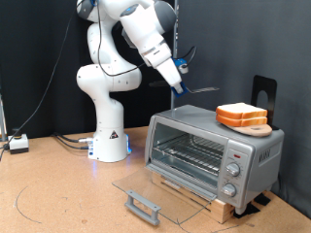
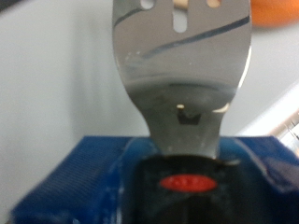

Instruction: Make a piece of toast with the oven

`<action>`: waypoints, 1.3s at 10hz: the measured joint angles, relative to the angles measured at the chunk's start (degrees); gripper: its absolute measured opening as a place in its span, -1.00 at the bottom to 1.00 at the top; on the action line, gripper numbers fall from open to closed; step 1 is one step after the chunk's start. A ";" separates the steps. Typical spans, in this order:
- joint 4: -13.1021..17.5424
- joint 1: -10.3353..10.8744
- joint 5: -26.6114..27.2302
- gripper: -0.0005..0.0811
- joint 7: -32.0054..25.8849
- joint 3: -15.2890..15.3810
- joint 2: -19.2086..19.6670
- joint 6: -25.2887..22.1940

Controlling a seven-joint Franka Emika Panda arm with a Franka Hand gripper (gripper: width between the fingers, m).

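The silver oven (image 1: 255,148) stands at the exterior view's right with its glass door (image 1: 167,187) folded down flat, grey handle (image 1: 143,205) in front and the wire rack (image 1: 190,150) bare. Two bread slices (image 1: 240,114) lie stacked on a round wooden board (image 1: 256,127) on the oven's roof. My gripper (image 1: 176,78) hangs above and left of the oven, shut on the black handle of a metal spatula (image 1: 202,87) pointing towards the toast. In the wrist view the spatula blade (image 2: 182,56) rises from the black handle between the blue finger pads, with an orange crust edge (image 2: 277,11) beyond.
The oven sits on a wooden base (image 1: 199,198) on the brown table. A black stand (image 1: 264,91) rises behind the oven. The white robot base (image 1: 110,141) stands at the back, with cables and a small box (image 1: 17,143) at the left.
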 joint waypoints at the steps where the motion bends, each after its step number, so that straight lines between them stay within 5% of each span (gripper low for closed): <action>1: 0.33 -2.14 -2.36 -0.02 0.00 -0.97 0.05 -1.16; 7: 1.04 -10.71 -11.37 -0.02 -6.40 -10.65 1.79 -4.96; 10: 2.04 -10.85 -10.84 -0.02 -7.86 -11.39 2.92 -5.74; 13: 5.75 -8.41 -11.59 -0.02 -8.08 -7.80 6.05 -5.72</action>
